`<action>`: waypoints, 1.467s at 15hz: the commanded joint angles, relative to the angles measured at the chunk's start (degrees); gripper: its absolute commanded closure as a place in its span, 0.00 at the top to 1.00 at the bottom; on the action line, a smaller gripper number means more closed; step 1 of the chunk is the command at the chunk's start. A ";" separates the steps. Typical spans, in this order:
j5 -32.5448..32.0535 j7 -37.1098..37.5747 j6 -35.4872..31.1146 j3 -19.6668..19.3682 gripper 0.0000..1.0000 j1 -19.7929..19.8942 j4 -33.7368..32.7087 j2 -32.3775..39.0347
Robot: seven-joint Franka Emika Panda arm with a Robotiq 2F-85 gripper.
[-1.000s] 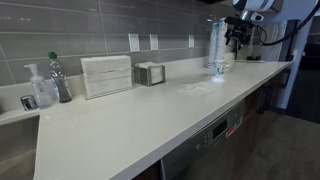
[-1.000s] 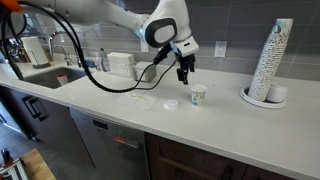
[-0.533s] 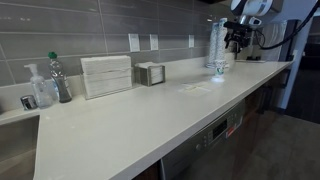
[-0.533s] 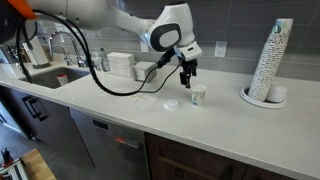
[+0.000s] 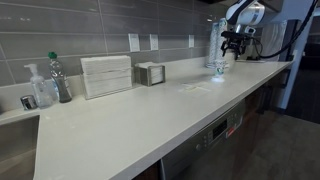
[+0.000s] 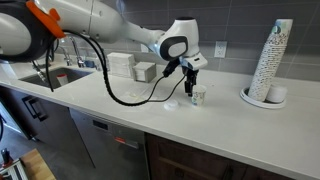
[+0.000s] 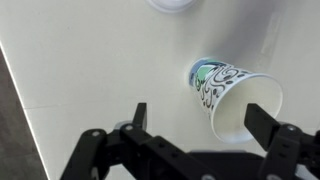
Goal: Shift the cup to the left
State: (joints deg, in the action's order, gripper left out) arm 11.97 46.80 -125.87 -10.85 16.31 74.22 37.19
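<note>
The cup point(image 7: 235, 95) is small and white with blue-grey print. It stands upright on the white counter point(image 7: 90, 70). My gripper point(image 7: 200, 115) is open and just above and beside the cup. The fingers do not touch the cup. In both exterior views the gripper point(image 6: 192, 86) point(image 5: 232, 45) hangs right at the cup point(image 6: 198, 96) point(image 5: 219, 68).
A tall stack of nested white cups point(image 6: 272, 60) stands on a plate further along the counter. A small white disc point(image 6: 171, 103) lies beside the cup. A metal box point(image 5: 150, 73), a white dispenser point(image 5: 106, 75) and bottles point(image 5: 45, 85) line the wall. The sink point(image 6: 50, 75) is at the far end.
My gripper has moved down and sideways towards the cup, and is still just above and beside it. The cup has not moved.
</note>
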 commanded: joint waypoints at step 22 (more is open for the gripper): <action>1.39 -5.02 9.93 1.10 0.01 3.08 -16.96 11.83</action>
State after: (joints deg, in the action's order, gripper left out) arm 14.14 42.23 -118.75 -9.53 19.44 57.85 49.22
